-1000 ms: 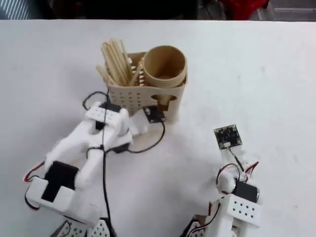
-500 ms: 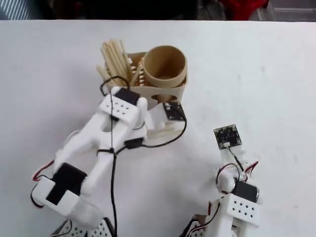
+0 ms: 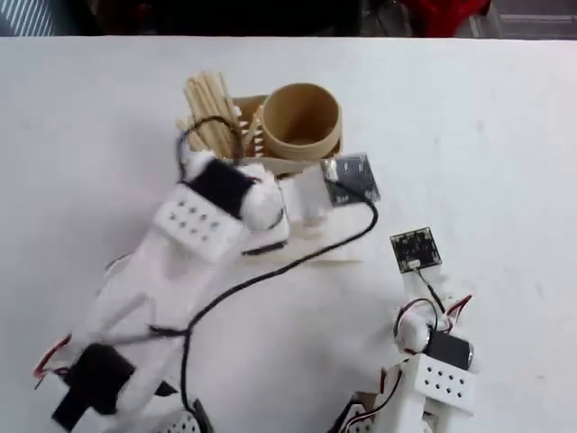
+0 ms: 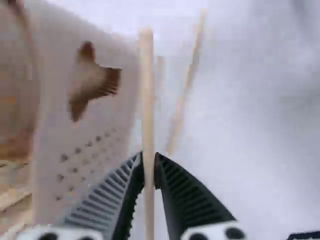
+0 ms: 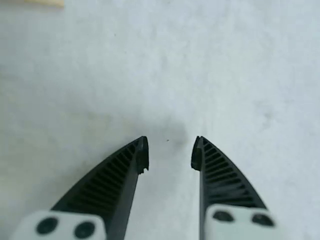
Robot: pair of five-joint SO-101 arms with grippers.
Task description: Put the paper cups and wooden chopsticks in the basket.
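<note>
**Change.** Over the last second the left arm (image 3: 194, 225) swings from the basket's 7 o'clock up to its front wall at 6 o'clock, with the wrist now beside the wall. The right arm (image 3: 433, 374) keeps its place at the surface's 5 o'clock. Judgement: the left arm is part-way through carrying a stick to the basket, and the task is near its end.

**Item 1, wooden chopsticks in the basket (image 3: 209, 108).** An upright bundle, fanned out, in the basket's 9 o'clock compartment.

**Item 2, basket (image 4: 75, 140).** Pale perforated walls. It stands at 12 o'clock from the middle of the surface (image 3: 469, 135).

**Item 3, paper cups (image 3: 300, 122).** A brown stack, upright, in the basket's 3 o'clock compartment and already stowed.

**Item 4, left gripper (image 4: 148, 162).** Jaws nearly together, clamped on a single held chopstick (image 4: 146, 90). The stick runs out past the tips alongside the basket's outer wall and is not yet inside.

**Item 5, loose chopstick (image 4: 187, 85).** It lies on the surface just beside the held one, outside the basket, and is judged still to be collected.

**Item 6, right gripper (image 5: 170, 150).** Jaws apart, holding nothing, poised over bare surface well apart from the basket.
</note>
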